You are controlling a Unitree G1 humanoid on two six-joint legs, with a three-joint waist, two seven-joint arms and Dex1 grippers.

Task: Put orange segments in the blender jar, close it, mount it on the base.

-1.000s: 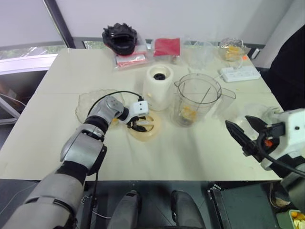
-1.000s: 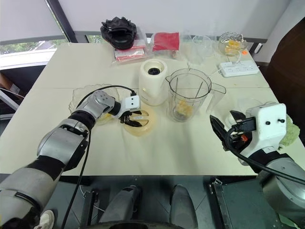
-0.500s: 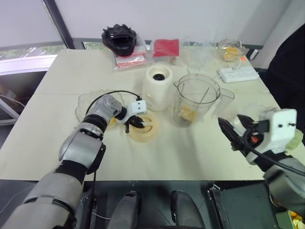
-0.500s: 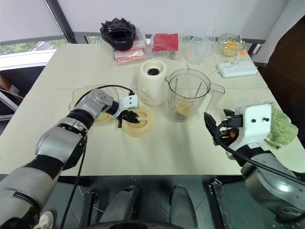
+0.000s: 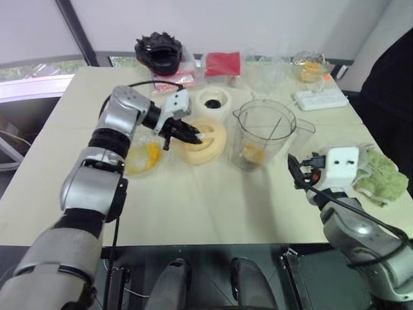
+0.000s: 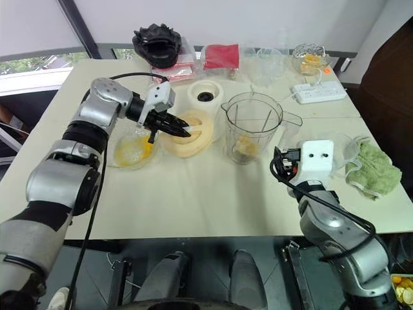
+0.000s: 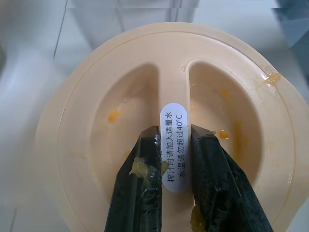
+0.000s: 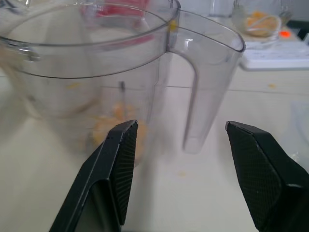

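Likely a lab or office room: plain table (image 6: 213, 194), power strip (image 6: 321, 94) well beyond the right gripper (image 6: 279, 169) jaws, window (image 6: 32, 64) behind.

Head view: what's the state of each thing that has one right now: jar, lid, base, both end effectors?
blender jar: upright on the table, uncovered, orange segments at the bottom, not mounted.
lid: tilted, lifted off the table.
base: on the table, nothing mounted.
left end effector: shut on the lid.
right end effector: open, facing the blender jar's handle.
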